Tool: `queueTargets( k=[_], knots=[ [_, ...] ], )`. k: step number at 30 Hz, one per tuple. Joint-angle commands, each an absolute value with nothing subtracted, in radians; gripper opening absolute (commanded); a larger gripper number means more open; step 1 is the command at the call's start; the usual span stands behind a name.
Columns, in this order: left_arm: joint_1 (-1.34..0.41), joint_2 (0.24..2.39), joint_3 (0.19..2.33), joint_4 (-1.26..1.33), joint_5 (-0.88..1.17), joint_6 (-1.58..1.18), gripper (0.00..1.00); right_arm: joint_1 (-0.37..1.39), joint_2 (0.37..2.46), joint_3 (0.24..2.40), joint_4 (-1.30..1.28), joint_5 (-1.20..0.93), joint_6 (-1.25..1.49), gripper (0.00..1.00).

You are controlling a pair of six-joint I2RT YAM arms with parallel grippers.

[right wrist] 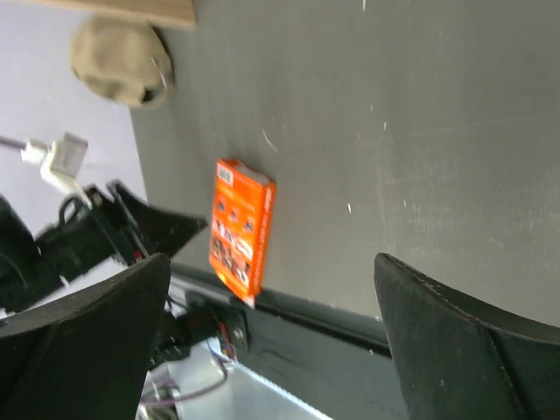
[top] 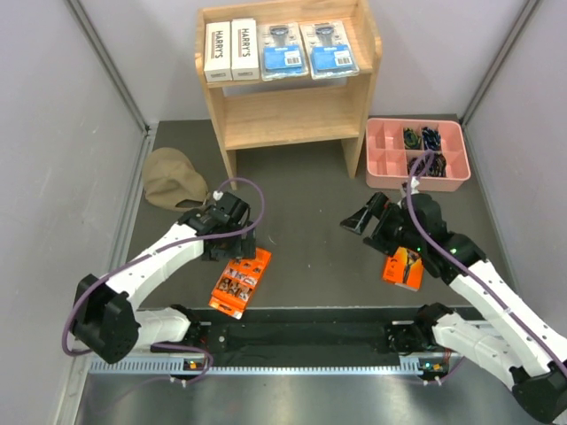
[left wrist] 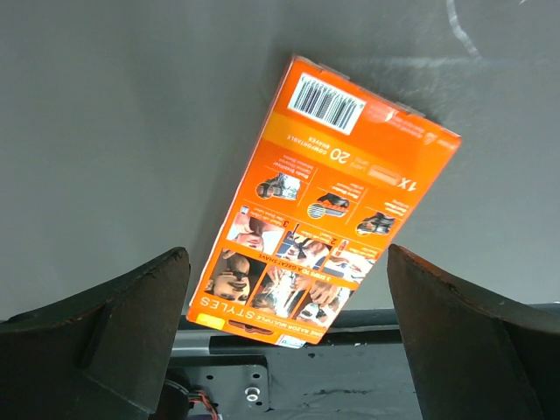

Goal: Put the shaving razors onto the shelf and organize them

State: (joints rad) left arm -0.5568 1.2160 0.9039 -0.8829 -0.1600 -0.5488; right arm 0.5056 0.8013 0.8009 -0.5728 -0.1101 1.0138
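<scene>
The table point(top: 310, 204) is dark grey, with pale walls all around it. Two arms reach in from the near edge: the left arm point(top: 151, 261) and the right arm point(top: 483, 274).

The wooden shelf point(top: 292, 119) stands at the far side, in the middle. On its top level four razor packs lie flat in a row. From left to right they are the first white box point(top: 218, 51), the second white box point(top: 244, 49), the first blue pack point(top: 283, 50) and the second blue pack point(top: 328, 49). They lie side by side, touching or almost touching.

Just to the right of the shelf sits a pink tray point(top: 390, 159) with small dark things in some of its boxes. To the left of the shelf a tan cap point(top: 173, 180) lies on the table.

The left gripper point(top: 232, 237) hangs over the first orange pack point(top: 240, 282). Its fingers are spread wide and hold nothing. The pack lies flat and turned a bit sideways. Its near end reaches the black strip at the front of the table (the wrist camera shows its bar code and little pictures).

The right gripper point(top: 365, 220) is spread wide too and holds nothing. The second orange pack point(top: 403, 267) lies on the table just to the near right of it, partly hidden by the right arm.
</scene>
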Motion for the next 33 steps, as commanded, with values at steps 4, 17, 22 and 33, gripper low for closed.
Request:
queueTargets(
  k=[4, 17, 22, 33],
  knots=[
    [-0.549, 1.250, 0.839, -0.787, -0.092, -0.607, 0.98, 0.659, 0.890, 0.762, -0.463, -0.100, 1.031, 0.98],
    [-0.439, 1.333, 0.801, -0.755, -0.064, -0.621, 0.97, 0.746, 0.920, 0.663, -0.359, -0.101, 1.095, 0.98],
    [-0.419, 1.382, 0.782, -0.716, -0.023, -0.623, 0.96, 0.747, 0.913, 0.641, -0.356, -0.107, 1.101, 0.98],
    [-0.423, 1.430, 0.675, -0.537, 0.300, -0.693, 0.86, 0.747, 0.890, 0.577, -0.333, -0.129, 1.127, 0.98]
  ],
)
